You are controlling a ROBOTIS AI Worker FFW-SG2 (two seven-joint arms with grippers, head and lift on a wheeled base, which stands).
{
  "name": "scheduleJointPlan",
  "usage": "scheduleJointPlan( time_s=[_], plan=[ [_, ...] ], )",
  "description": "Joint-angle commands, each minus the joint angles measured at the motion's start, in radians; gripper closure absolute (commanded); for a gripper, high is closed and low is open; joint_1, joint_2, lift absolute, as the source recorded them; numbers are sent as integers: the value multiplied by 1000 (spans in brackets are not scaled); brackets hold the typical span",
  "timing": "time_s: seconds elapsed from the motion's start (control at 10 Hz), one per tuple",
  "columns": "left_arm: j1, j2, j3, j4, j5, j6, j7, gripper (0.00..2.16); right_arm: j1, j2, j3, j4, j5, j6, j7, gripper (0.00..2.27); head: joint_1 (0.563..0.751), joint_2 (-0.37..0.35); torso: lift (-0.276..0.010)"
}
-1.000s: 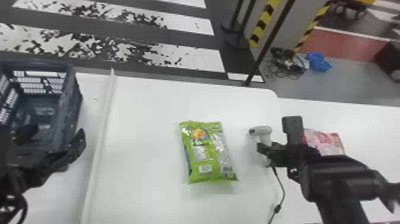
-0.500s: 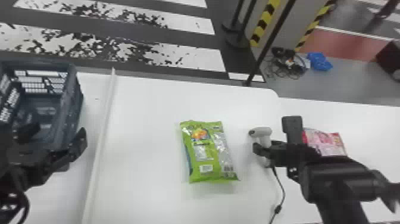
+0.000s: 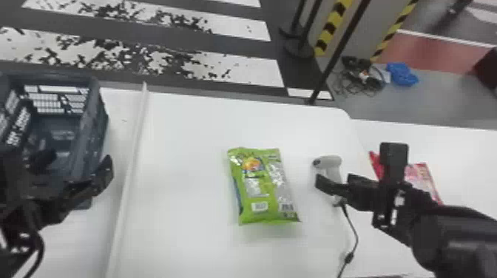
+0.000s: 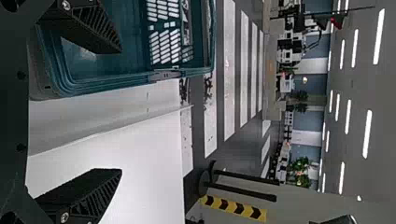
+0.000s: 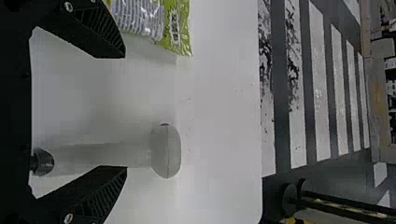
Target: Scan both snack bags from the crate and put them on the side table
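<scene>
Grey-white handheld scanner [image 5: 166, 151] just released; taking green snack bag seems next: centre bag between spread fingers of right black gripper [image 5: 125, 112], then close firmly, black cable [image 3: 356, 236] free. Reach right gripper to shiny green snack bag [image 3: 262, 185], flat on white table [image 3: 185, 166]. Red-pink bag [image 3: 421, 177] lies on side table [image 3: 466, 162]; left black gripper [image 4: 121, 111], spread, near dark plastic crate [image 3: 55, 78].

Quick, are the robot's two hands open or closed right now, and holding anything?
Left hand: open, holding nothing.
Right hand: open, by the handheld scanner but not clamped on it.
</scene>
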Motion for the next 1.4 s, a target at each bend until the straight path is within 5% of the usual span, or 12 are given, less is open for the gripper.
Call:
scheduleJointPlan(
  time_s=[0.0,1.0,1.1,1.2,1.3],
  plan=[
    [-6,2,-1,3,2,1,0,87,11,3,-41,-31,-126,138,45,80,695,-220,-87],
    [-3,14,-4,9,12,1,-1,87,-170,-9,28,328,-238,334,270,83,695,-83,-87],
    [-1,14,-4,8,11,1,-1,87,-185,-9,33,357,-241,334,282,218,695,-81,-87],
    [0,12,-4,8,11,1,-1,87,-190,-9,31,372,-244,334,299,775,695,-78,-87],
    [2,14,-4,8,11,1,-1,87,-193,-14,33,380,-243,341,309,1619,695,-74,-87]
  ],
)
